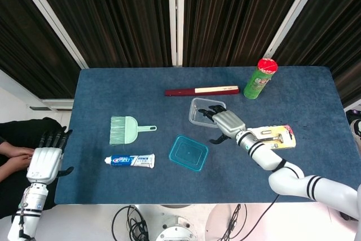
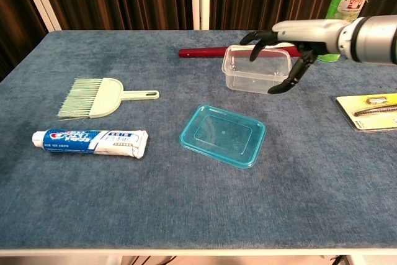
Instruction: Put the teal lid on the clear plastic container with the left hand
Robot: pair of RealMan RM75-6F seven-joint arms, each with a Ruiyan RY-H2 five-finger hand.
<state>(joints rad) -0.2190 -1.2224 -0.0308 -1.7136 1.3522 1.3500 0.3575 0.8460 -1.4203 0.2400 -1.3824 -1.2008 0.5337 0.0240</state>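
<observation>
1. We see our right hand (image 1: 224, 121) spread over the clear container (image 2: 256, 69), fingers apart and curved above its rim, holding nothing.
2. Our left hand (image 1: 44, 161) sits off the table's (image 1: 101, 184) left edge, fingers apart and empty.
3. The teal lid (image 2: 222, 134) lies flat on the blue cloth, near the container and on our side of it, not touching it.
4. A small green brush (image 2: 99, 97) and a tube of toothpaste (image 2: 93, 142) lie to the left; a red stick (image 1: 201, 91), green can (image 1: 260, 77) and carded razor (image 1: 273, 137) lie toward the back and right.
</observation>
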